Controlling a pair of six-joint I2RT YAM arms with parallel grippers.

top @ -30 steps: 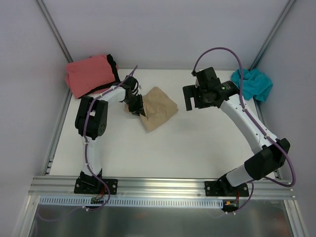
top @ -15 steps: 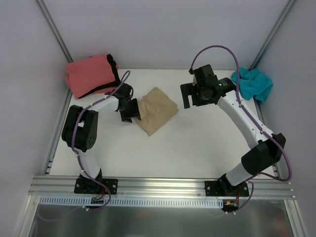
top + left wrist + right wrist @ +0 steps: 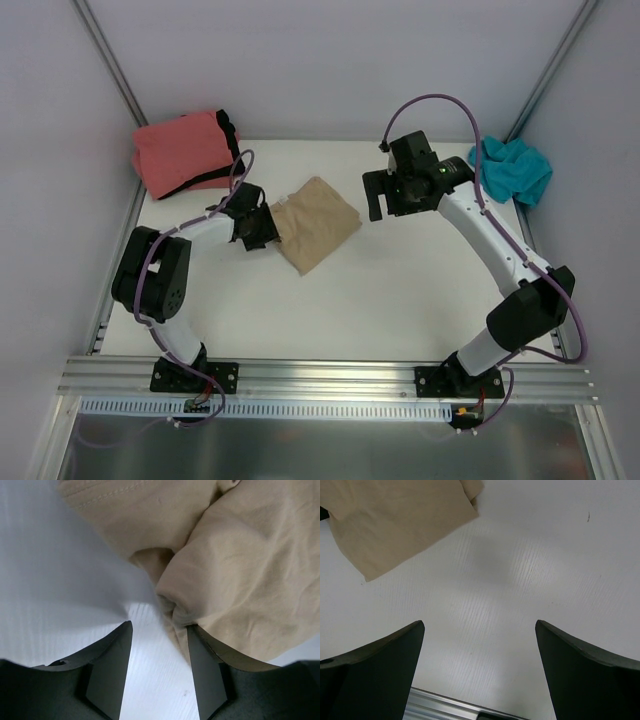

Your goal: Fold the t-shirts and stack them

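Note:
The tan t-shirt (image 3: 315,222) lies folded into a rough diamond on the white table (image 3: 400,290). My left gripper (image 3: 262,228) rests low at its left edge and is open. In the left wrist view bare table shows between the left gripper's (image 3: 159,627) fingers, and a rolled fold of the tan t-shirt (image 3: 240,570) touches the right fingertip (image 3: 192,632). My right gripper (image 3: 385,205) hovers wide open just right of the shirt with nothing in it. The right wrist view shows the right gripper (image 3: 480,625) over bare table, with the tan t-shirt (image 3: 390,515) at the upper left.
A folded coral-pink t-shirt (image 3: 180,150) lies on a black one (image 3: 230,135) at the back left corner. A crumpled teal t-shirt (image 3: 512,168) sits at the back right corner. An aluminium rail (image 3: 320,375) runs along the near edge.
My left gripper was shut on the tan t-shirt's left edge; it has opened, let go and drawn back to the left. The right gripper drifted slightly left, still open.

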